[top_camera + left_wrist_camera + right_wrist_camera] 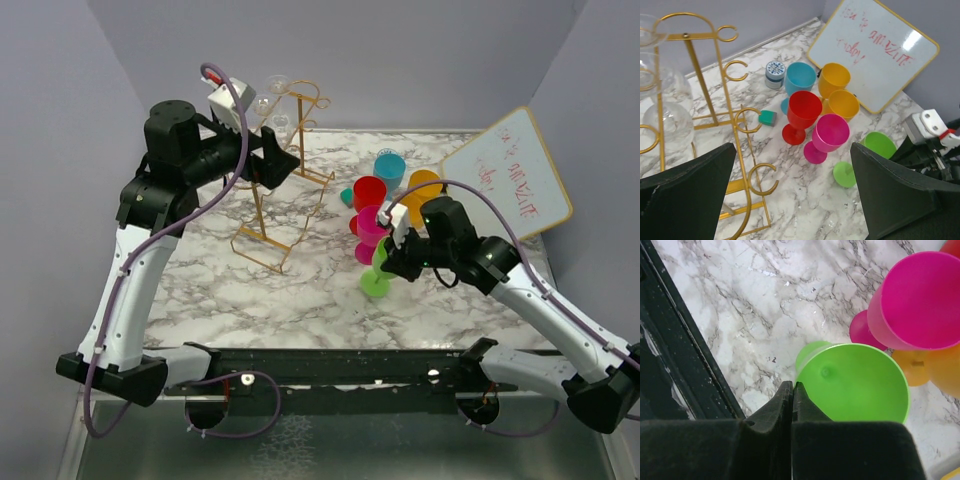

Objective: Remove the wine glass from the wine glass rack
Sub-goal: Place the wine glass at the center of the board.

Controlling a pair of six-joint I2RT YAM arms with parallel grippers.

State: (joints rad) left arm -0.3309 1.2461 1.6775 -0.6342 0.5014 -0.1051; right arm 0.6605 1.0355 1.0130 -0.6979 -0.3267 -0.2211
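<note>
The tabletop (pixel 805 200) is white marble with grey veins. The wine glass rack (pixel 695 36) is gold, the wine glass (pixel 669 125) clear. There's a red goblet (pixel 804 109), a magenta goblet (pixel 830 132), a lime green goblet (pixel 880 144), a teal goblet (pixel 800 77) and two orange goblets (pixel 834 77). The whiteboard (pixel 875 50) is yellow-framed with red scribble.

Lab test booth (plain grey walls (pixel 400 60))

desk (pixel 250 290): grey-veined white marble | far-left: gold wine glass rack (pixel 697 70) on its wire base | right of centre, clustered: red goblet (pixel 804 107), blue goblet (pixel 800 77), orange goblet (pixel 834 77), second orange goblet (pixel 842 104), pink goblet (pixel 830 132), green goblet (pixel 880 144) nearest the front edge | between rack and cluster: round tin (pixel 775 74), teal block (pixel 767 117) | far-right corner: whiteboard (pixel 875 55), propped
</note>
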